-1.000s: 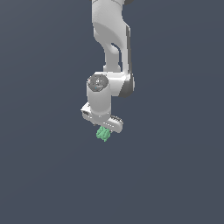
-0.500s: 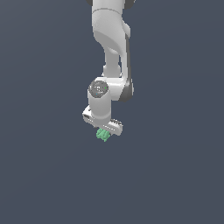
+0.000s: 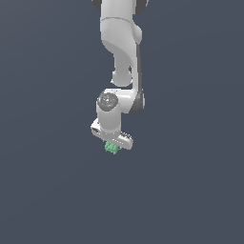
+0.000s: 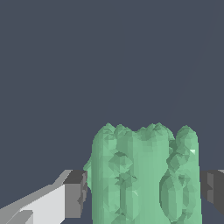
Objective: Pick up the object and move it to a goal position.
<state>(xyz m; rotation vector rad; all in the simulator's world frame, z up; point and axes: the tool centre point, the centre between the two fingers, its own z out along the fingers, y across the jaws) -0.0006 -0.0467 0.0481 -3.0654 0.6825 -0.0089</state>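
The object is a small mint-green lumpy, ridged blob. It stands under the white hand of my arm, in the middle of the exterior view. My gripper is open around it. In the wrist view the object fills the space between the two dark fingertips, which stand open on its two sides. The object rests on the dark grey ground. No goal marker shows in either view.
The white arm comes down from the top of the exterior view. A plain dark grey ground lies all around.
The arm has moved down a little, with the object still on the ground.
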